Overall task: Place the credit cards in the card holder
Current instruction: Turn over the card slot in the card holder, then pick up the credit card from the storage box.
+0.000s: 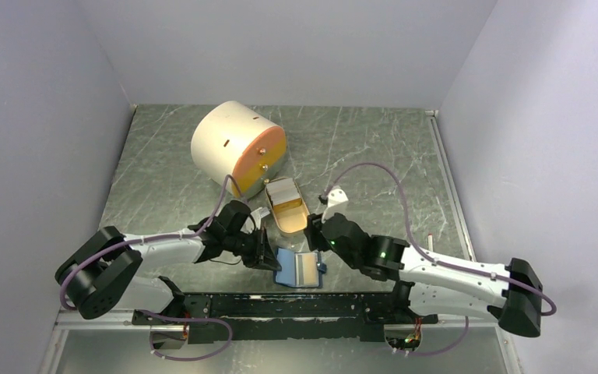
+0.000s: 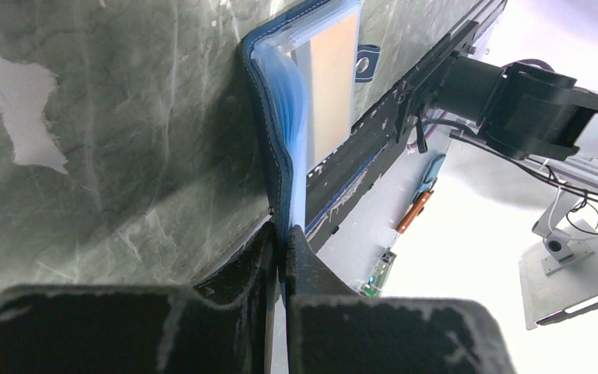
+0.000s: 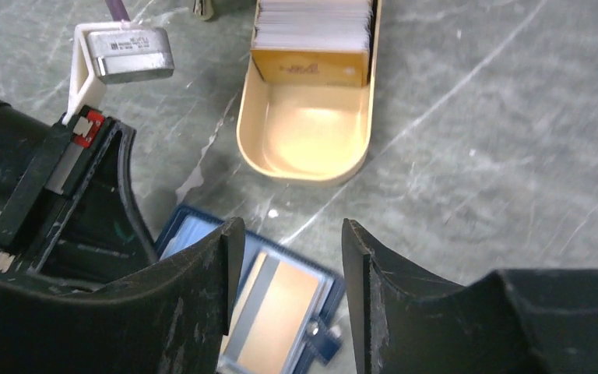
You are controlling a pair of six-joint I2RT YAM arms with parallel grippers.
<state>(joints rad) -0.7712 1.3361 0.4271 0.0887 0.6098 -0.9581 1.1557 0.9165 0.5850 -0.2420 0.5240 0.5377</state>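
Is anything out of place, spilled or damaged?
Nothing spilled or broken. The card holder lies open, its edge pinched by the left gripper; the credit cards stand tidy in the tan dish. Only a pale scuff on the table stands out.

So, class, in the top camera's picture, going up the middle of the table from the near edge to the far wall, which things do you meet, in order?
Nearest first: black mounting rail → card holder → tan dish → cream cylinder.
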